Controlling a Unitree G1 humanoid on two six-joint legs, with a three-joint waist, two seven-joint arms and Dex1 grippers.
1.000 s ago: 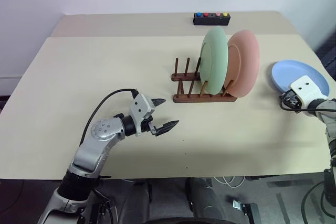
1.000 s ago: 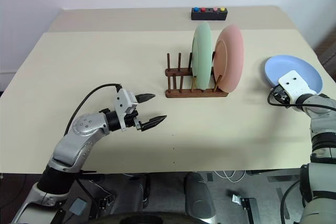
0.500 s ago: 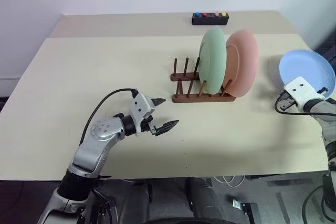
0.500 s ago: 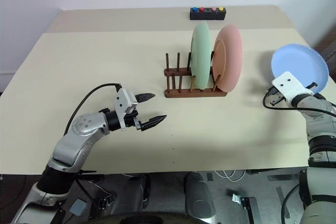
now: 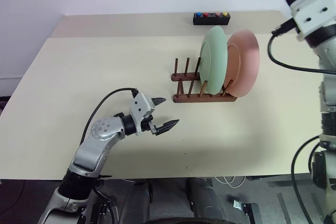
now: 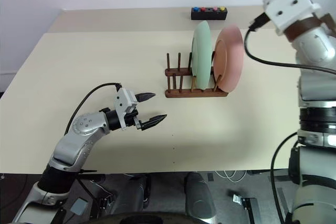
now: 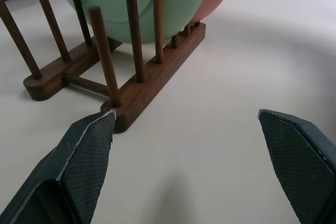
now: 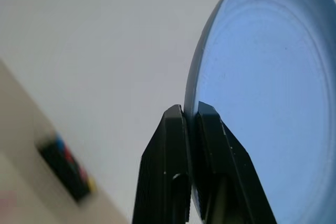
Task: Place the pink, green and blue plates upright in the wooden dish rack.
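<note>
On beige table [image 5: 79, 77], wooden dish rack [image 5: 202, 97]

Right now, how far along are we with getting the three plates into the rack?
Two of three look done: the green plate and the pink plate stand upright in the wooden dish rack. In hand: the right gripper is shut on the rim of the blue plate, raised off the table. Left: slotting it between the free pegs. The left gripper hangs open near the rack.
</note>
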